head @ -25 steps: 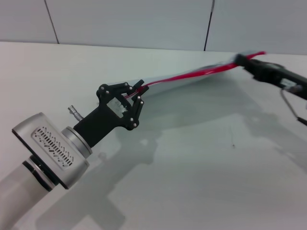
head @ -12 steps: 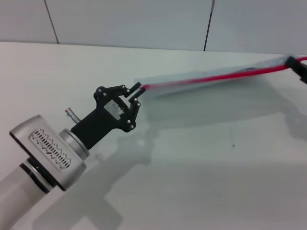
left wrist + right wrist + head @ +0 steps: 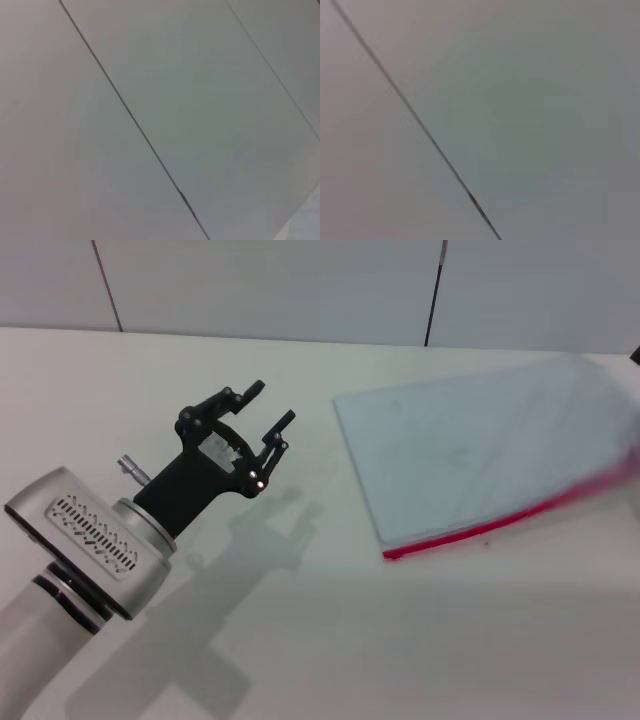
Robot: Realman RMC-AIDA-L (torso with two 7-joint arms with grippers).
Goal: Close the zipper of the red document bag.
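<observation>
The red document bag (image 3: 470,450) is a pale blue-grey translucent pouch lying nearly flat on the white table at the right of the head view. Its right end is blurred. The zipper (image 3: 480,528) is the red strip along the bag's near long edge; I cannot pick out the slider. My left gripper (image 3: 274,402) hangs open and empty left of the bag, clear of its near-left corner. The right gripper does not show in any view. Both wrist views show mostly grey wall panels.
The white table (image 3: 330,640) spreads wide in front of and left of the bag. A grey panelled wall (image 3: 270,285) with dark seams stands behind it. A dark seam (image 3: 135,125) crosses the left wrist view, and a similar dark seam (image 3: 420,125) crosses the right wrist view.
The left gripper opened, let go of the bag's red edge and drew back to the left. The bag dropped from stretched in the air to lying on the table. The right gripper left the view.
</observation>
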